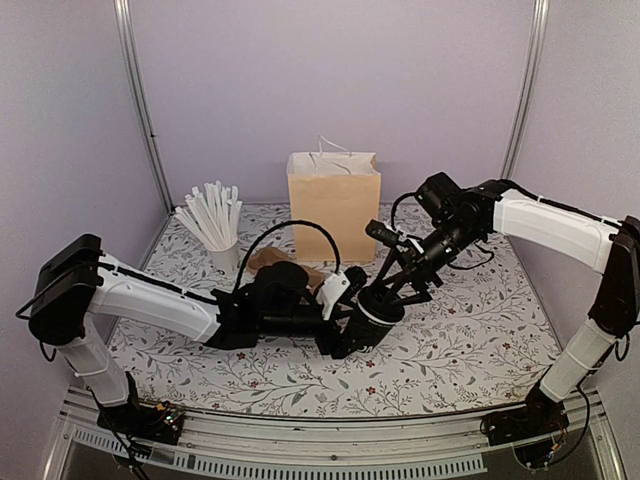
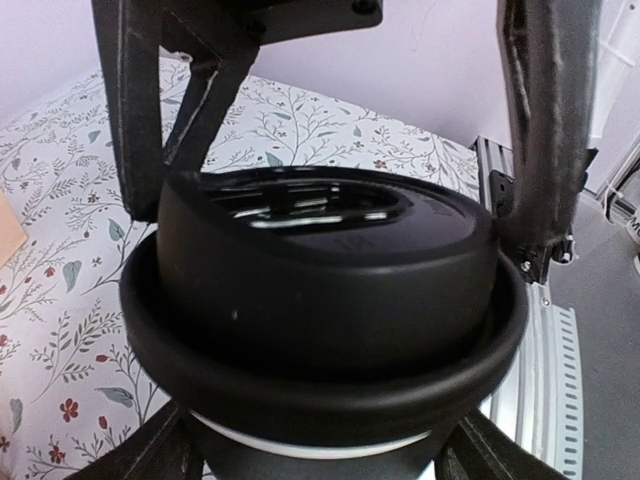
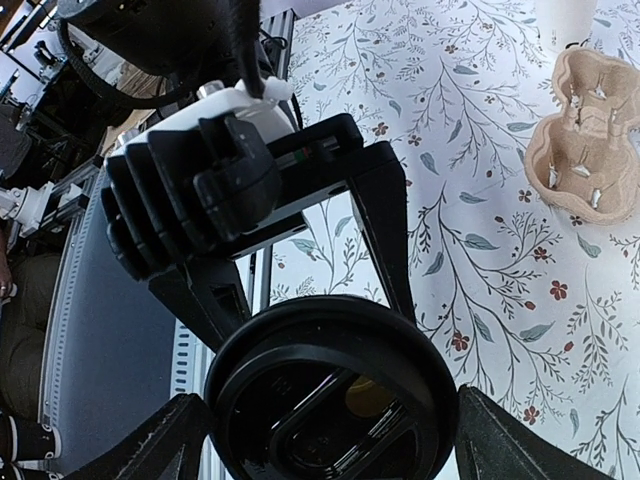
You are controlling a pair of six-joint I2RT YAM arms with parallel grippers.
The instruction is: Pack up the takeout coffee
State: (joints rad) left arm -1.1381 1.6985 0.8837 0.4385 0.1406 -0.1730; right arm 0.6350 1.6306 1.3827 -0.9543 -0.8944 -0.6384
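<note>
Cup mostly hidden under lid, held by left pincer; right pincer wide astride lid.

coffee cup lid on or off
On: the black lid sits over the cup, only a thin white edge showing beneath it.

You're looking at a table under a white cloth printed with grey leaves and small red flowers, boxed in by plain lilac walls. Two metal posts stand in the back corners. A slotted metal rail runs along the near edge. The light is soft and even.
</note>
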